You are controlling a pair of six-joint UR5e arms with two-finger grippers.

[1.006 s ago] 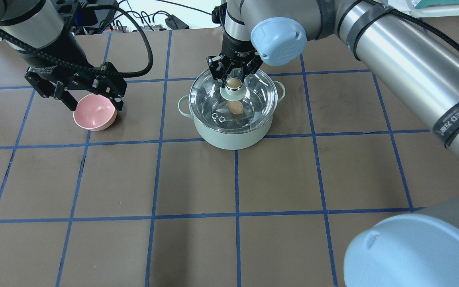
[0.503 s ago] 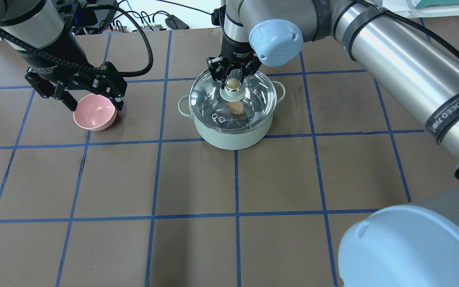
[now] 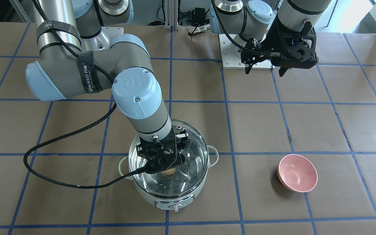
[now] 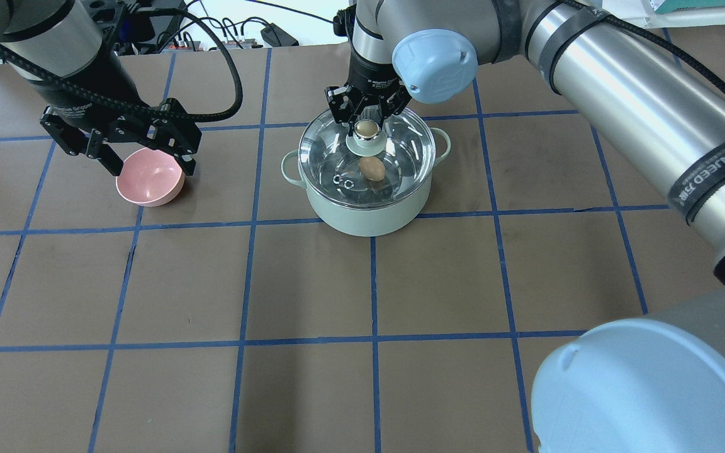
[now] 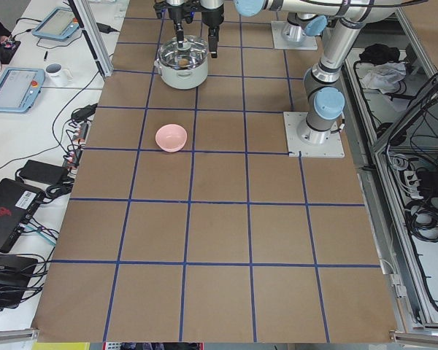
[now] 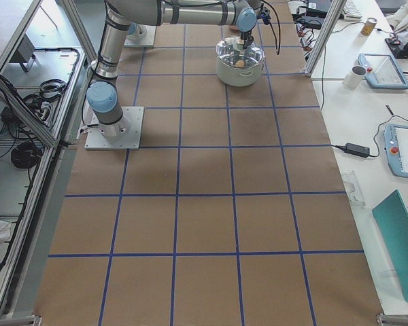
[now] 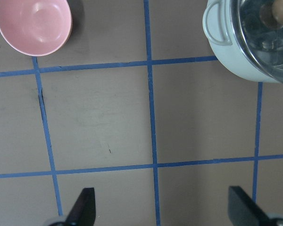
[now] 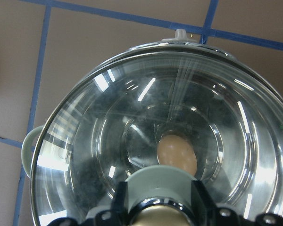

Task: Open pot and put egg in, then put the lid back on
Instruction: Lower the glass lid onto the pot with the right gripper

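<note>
Your right pincer (image 4: 367, 121) is pinching the lid (image 4: 403, 148) by its knob (image 4: 367, 129), clamped on either side of the pale green collar. The glass lies over the rim of the pot (image 4: 369, 217), straight below that pincer. Through it you can see the egg (image 4: 372, 168) on the steel bottom, a little off from under the knob.

Your left pincer (image 7: 162, 207) hangs spread wide above the surface (image 4: 312, 283) with nothing in its gap. The pink bowl (image 4: 148, 182) sits below it, ahead to one side, and the pot ahead to the other.
</note>
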